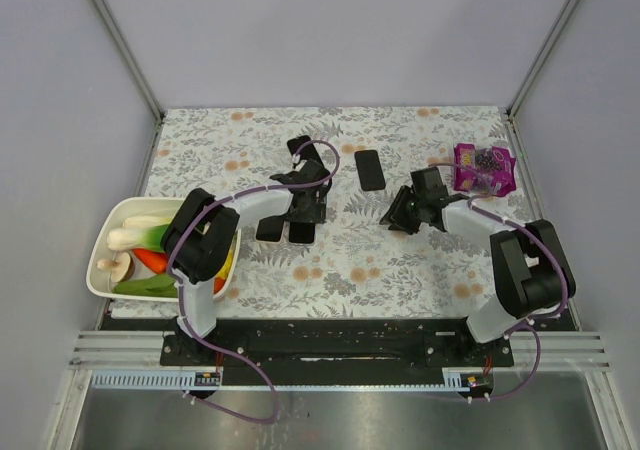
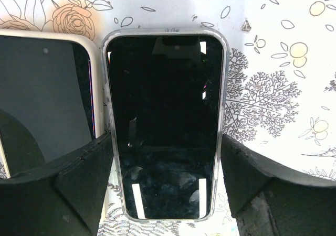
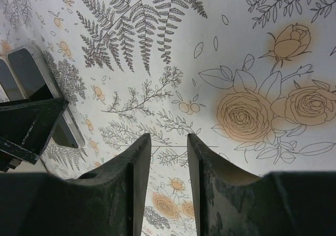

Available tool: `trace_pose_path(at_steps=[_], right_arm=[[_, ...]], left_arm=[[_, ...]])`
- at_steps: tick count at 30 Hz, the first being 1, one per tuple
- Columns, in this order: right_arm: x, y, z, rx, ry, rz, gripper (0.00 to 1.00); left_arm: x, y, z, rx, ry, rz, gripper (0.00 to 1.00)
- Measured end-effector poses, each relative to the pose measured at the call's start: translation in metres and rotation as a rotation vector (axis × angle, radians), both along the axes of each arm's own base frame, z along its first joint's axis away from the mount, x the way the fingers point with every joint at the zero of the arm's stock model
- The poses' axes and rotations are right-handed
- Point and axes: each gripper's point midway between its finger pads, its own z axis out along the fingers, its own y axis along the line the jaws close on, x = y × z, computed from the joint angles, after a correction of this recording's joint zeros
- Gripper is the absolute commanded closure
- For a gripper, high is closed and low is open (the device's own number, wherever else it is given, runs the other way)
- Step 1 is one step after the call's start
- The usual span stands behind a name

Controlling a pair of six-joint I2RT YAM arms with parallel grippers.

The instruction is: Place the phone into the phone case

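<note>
Your left gripper (image 2: 166,152) hangs over the middle of the table (image 1: 400,270), a little toward the near edge. Its fingers (image 2: 79,178) are spread wide, one along each long side of the phone (image 2: 165,89). You cannot tell from these views whether they actually press on it. The phone lies flat and face up, glossy black with a clear rim running round it, and whether that rim is a case already on it is unclear. Just beside it on the left, nearly touching, lies a second dark slab with a cream rim (image 2: 42,89), partly under your left finger. Your right gripper (image 3: 169,152) sits low over bare cloth right of the middle, its fingers drawn close with only a narrow gap and nothing between them. A plain black slab (image 1: 370,170) lies apart from both grippers, a little beyond the middle of the table. A purple snack bag (image 1: 483,168) rests by the right edge near the far right corner. A white tub (image 1: 120,210) of vegetables stands at the left edge, close to the near left corner.
</note>
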Motion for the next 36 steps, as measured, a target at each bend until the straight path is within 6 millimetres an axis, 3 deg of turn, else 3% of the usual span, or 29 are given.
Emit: trace_pose_path(at_steps=[6,11,15,18,22,29,36], right_arm=[[0.004,0.001,-0.004,-0.004,0.01,0.0,0.55],[0.008,0.003,-0.003,-0.003,0.006,0.002,0.41],[0.016,0.005,0.003,0.0,-0.015,0.005,0.25],[0.027,0.007,0.011,-0.006,-0.037,0.009,0.15],[0.059,0.008,0.022,-0.055,-0.073,0.021,0.1],[0.125,0.004,0.029,-0.225,-0.114,0.065,0.04],[0.161,-0.005,0.019,-0.389,-0.089,0.164,0.01]], left_arm=[[-0.001,-0.001,0.0,-0.003,0.007,-0.022,0.42],[-0.003,-0.002,0.0,-0.004,0.015,-0.035,0.34],[-0.007,-0.001,0.001,-0.004,0.03,-0.041,0.19],[-0.013,0.001,0.001,0.004,0.053,-0.049,0.02],[-0.02,0.004,0.007,0.011,0.079,-0.059,0.01],[-0.012,-0.004,0.049,-0.033,0.014,-0.069,0.01],[-0.017,-0.008,0.104,-0.134,-0.072,-0.091,0.01]])
